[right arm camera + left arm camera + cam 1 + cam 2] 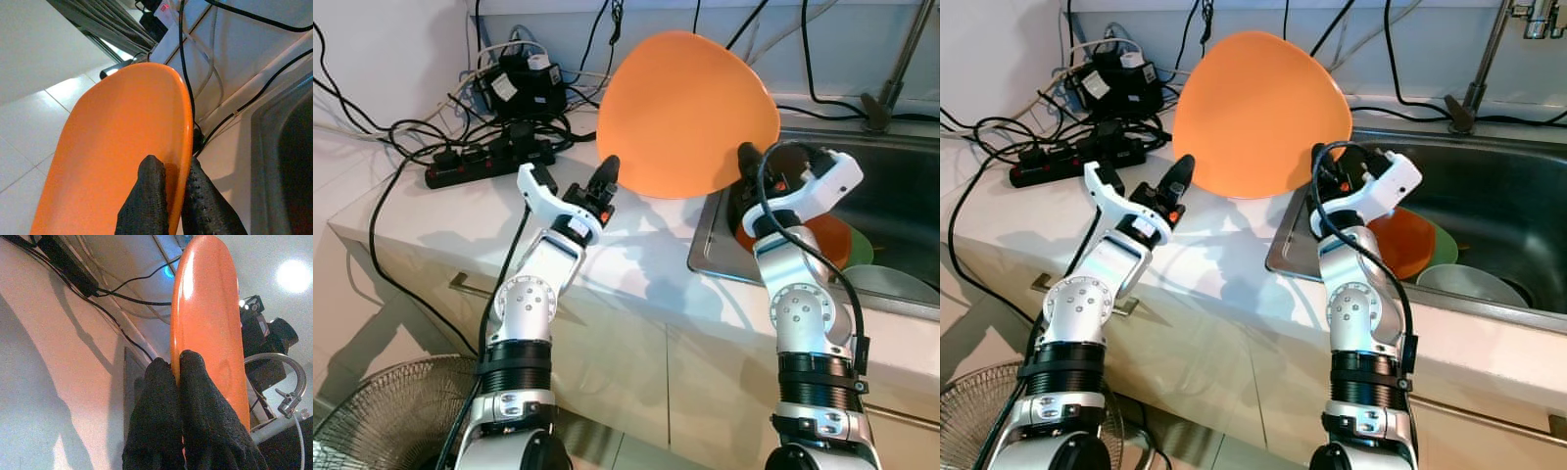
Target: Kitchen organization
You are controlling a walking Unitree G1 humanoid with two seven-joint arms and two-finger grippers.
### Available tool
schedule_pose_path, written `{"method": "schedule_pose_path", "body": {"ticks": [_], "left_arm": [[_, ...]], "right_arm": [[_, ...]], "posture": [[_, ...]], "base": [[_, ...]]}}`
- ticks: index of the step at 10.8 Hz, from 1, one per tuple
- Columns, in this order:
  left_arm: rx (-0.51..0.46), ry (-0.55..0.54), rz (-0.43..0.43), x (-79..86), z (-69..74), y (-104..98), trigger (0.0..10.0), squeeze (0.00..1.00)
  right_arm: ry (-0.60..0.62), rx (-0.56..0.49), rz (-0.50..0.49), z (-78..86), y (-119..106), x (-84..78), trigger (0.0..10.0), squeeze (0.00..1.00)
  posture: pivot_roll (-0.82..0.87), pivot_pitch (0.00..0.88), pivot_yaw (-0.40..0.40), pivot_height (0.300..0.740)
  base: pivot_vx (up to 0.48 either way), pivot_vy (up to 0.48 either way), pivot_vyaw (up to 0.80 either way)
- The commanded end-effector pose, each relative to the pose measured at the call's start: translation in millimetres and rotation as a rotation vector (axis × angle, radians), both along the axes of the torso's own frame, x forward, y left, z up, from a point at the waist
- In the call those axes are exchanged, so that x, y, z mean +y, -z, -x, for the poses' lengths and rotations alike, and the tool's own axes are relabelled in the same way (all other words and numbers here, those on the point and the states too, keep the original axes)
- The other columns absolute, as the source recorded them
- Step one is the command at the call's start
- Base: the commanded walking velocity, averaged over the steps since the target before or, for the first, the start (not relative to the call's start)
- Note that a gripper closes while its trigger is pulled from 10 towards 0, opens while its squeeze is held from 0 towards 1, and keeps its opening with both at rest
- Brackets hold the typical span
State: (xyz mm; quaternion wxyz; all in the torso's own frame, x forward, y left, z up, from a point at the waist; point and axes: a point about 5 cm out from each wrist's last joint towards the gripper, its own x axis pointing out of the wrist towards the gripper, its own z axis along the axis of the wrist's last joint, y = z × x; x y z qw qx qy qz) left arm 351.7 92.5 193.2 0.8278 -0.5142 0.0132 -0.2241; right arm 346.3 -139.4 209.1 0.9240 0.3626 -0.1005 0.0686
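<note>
A: My left gripper (178, 367) has its two black fingers pinched tight on the lower left rim of the orange plate (690, 113), one finger on each face. My right gripper (171, 171) does the same on the lower right rim, fingers pressed together over the edge.

B: Where does the plate sit?

A: Held up in the air between both grippers, standing near upright and facing me, above the white counter (626, 259) at the left edge of the steel sink (710, 240).

B: Contents of the sink?

A: A second orange dish (1405, 240), a green one (1445, 245) behind it, and a pale bowl (1469, 284) nearer the front. All lie in the basin, below and right of the held plate.

B: Behind the plate?

A: A black power strip (484, 162) and a tangle of black cables (401, 132) on the counter, at the wall. A tap (896, 83) rises behind the sink. A fan grille (386, 416) stands on the floor, lower left.
</note>
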Motion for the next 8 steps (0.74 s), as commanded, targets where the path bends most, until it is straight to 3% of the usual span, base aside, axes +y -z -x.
{"method": "schedule_pose_path", "body": {"ticks": [1, 7, 8], "left_arm": [[-0.034, 0.057, 0.016, -21.1, 5.9, -5, 10.0, 1.0], [-0.008, 0.059, -0.093, -22.9, 6.7, 4, 10.0, 0.97], [-0.007, 0.07, -0.124, -24.5, 7.0, 6, 10.0, 0.0]], "right_arm": [[-0.001, 0.016, 0.02, -1.7, -1, 3.5, 0.0, 0.0], [0.029, 0.015, -0.017, -3.6, -4, -3.5, 0.0, 0.0], [0.041, 0.014, -0.027, -4.1, -5, -7.0, 0.0, 0.0]], "posture": [[0.06, 0.0, 0.138, 0.74], [0.06, 0.0, 0.137, 0.74], [0.06, 0.0, 0.136, 0.74]], "base": [[0.0, 0.0, 0.0], [0.0, 0.0, 0.0], [0.0, 0.0, 0.0]]}}
